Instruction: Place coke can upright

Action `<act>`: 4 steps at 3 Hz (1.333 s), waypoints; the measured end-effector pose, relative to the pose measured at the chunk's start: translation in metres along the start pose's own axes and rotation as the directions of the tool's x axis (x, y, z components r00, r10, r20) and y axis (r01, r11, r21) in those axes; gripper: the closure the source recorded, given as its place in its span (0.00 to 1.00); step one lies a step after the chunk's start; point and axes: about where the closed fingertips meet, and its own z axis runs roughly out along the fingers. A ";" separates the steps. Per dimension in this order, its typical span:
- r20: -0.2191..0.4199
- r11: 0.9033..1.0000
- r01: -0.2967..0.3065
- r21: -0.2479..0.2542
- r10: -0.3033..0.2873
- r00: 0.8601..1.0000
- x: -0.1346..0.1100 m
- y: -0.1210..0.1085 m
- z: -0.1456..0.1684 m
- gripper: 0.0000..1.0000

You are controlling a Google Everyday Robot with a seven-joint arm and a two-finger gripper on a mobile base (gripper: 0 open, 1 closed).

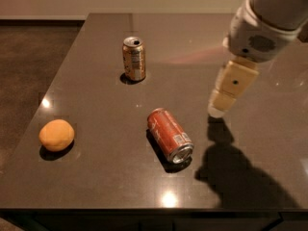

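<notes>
The coke can (169, 134) is red with silver rims and a small white label patch. It lies on its side near the middle of the dark table (96, 57), its open top pointing toward the front right. My gripper (219, 109) hangs from the white arm at the upper right. It hovers above the table, just right of the can and a little behind it, not touching it. It holds nothing that I can see.
A gold-tan can (134, 58) stands upright behind the coke can, toward the back left. An orange fruit (57, 134) sits near the table's left edge. The table's front edge runs close below the coke can. The floor lies to the left.
</notes>
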 end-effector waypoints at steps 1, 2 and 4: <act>0.001 0.995 -0.085 -0.060 0.085 0.996 -0.036 0.012 0.016 0.00; -0.039 0.976 -0.187 -0.115 0.184 0.982 -0.063 0.036 0.034 0.00; -0.163 0.900 -0.425 -0.095 0.407 0.899 -0.072 0.079 0.075 0.00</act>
